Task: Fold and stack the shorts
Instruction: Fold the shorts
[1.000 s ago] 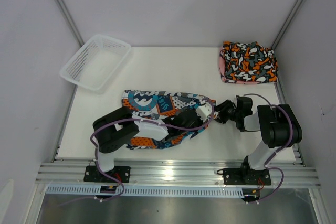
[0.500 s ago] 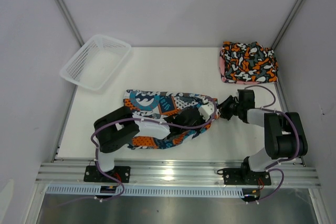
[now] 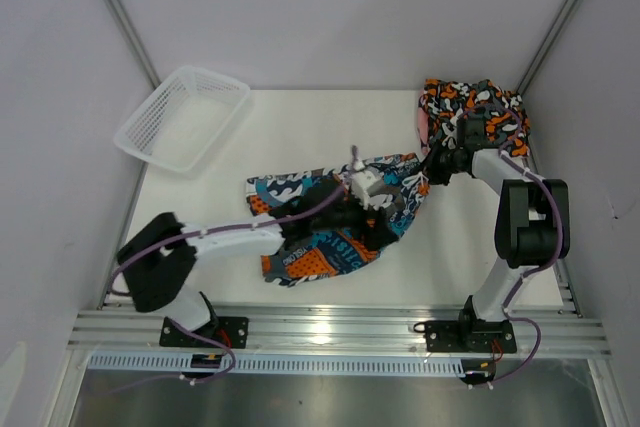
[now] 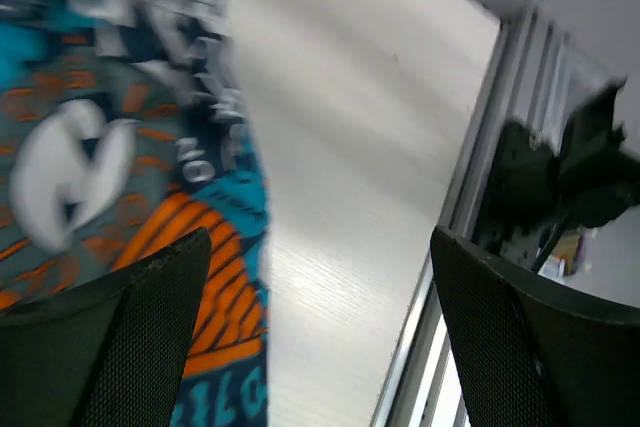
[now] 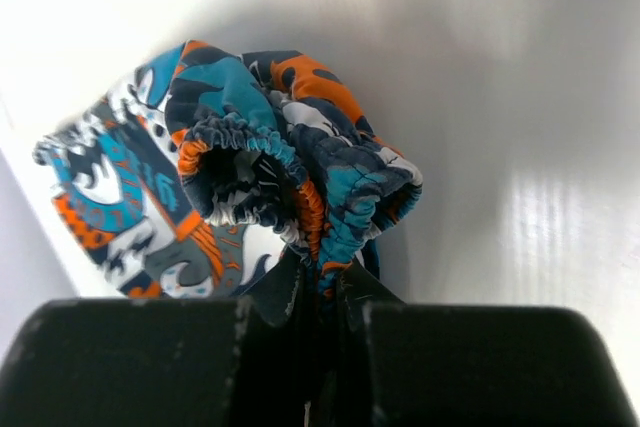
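The teal shorts point(image 3: 330, 222) lie mid-table, one bunched end pinched by the right gripper point(image 5: 320, 317), close to the black shorts point(image 3: 475, 119) in the far right corner. The left gripper point(image 4: 320, 277) gapes above them, holding nothing. Risk — a one-end pull may crumple them or shove the black pair to the edge; bare table point(image 3: 300, 137) lies leftward.

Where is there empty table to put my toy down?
The widest bare table lies at the back, between the white basket and the folded shorts pile. Another patch is near the front, between the teal shorts and the right arm. The middle is crowded: left gripper and right gripper are at the teal shorts.
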